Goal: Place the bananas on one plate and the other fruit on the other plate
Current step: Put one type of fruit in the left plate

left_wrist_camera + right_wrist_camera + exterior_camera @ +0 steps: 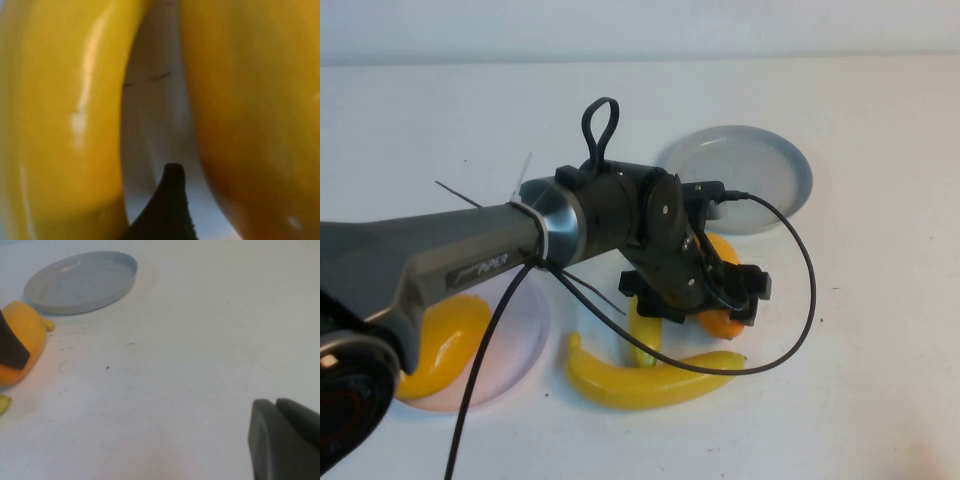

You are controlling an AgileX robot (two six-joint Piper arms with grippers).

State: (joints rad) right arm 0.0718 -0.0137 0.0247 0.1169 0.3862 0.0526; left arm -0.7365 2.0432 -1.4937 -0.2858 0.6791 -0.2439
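Observation:
My left gripper (pixel 708 295) hangs low over the table's middle, open, straddling the orange-blushed mango (pixel 722 322). In the left wrist view one dark fingertip (pixel 170 205) sits in the gap between a banana (pixel 60 125) and that mango (pixel 260 110). Two bananas lie on the table: a long one (pixel 640 382) in front and a smaller one (pixel 645 338) partly under the gripper. The yellow mango (pixel 445 340) lies on the pale pink plate (pixel 520 345). The grey-blue plate (pixel 765 175) is empty. My right gripper (pixel 280 440) is shut and empty, over bare table, out of the high view.
The left arm and its black cable (pixel 800 300) cross the table's middle and hide part of the fruit. The right wrist view shows the grey-blue plate (pixel 80 282), the orange mango (pixel 27 325) and bare white table (pixel 190 355) between them and my right gripper.

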